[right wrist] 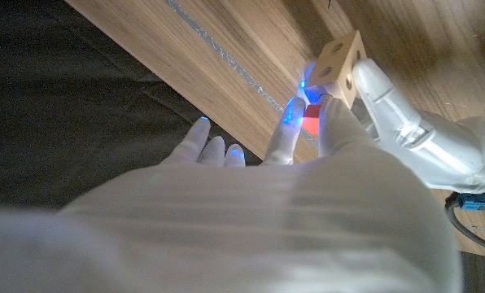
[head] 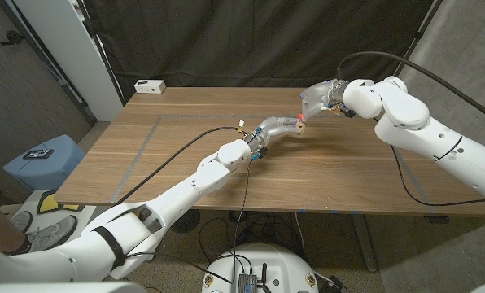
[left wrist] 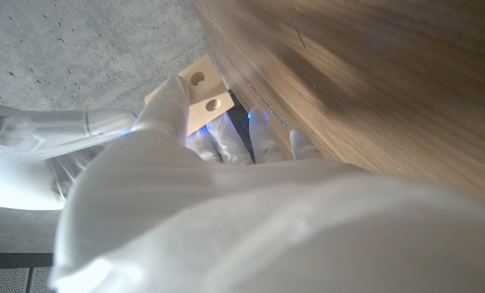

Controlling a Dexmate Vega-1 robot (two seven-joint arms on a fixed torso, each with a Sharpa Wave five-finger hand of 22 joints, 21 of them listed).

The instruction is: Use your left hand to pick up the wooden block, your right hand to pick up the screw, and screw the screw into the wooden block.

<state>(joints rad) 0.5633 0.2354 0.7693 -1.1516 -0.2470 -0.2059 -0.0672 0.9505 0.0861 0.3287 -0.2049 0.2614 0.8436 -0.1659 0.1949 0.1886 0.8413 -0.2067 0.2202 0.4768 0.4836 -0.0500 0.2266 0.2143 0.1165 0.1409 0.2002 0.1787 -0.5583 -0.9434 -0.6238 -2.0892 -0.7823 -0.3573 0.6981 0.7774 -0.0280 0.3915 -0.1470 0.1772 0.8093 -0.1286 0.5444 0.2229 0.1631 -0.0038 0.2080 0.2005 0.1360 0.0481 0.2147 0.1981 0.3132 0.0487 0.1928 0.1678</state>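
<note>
Two hands meet above the worktop (head: 185, 155): the left hand (head: 277, 128) grips the wooden block (head: 300, 124), drilled face apparently turned toward its partner, while the right hand (head: 318, 101) pinches the red-headed screw (right wrist: 311, 119) against it, seemingly ready to thread it in

Wooden surface (head: 348, 171), plank grain, pale tape lines marking a large rectangle (head: 157, 130) across most of it. White power strip (head: 150, 85) lies on the far left corner, near the edge.

Pale bare-wood block (left wrist: 203, 104); matt wood-grain table (head: 340, 171).
</note>
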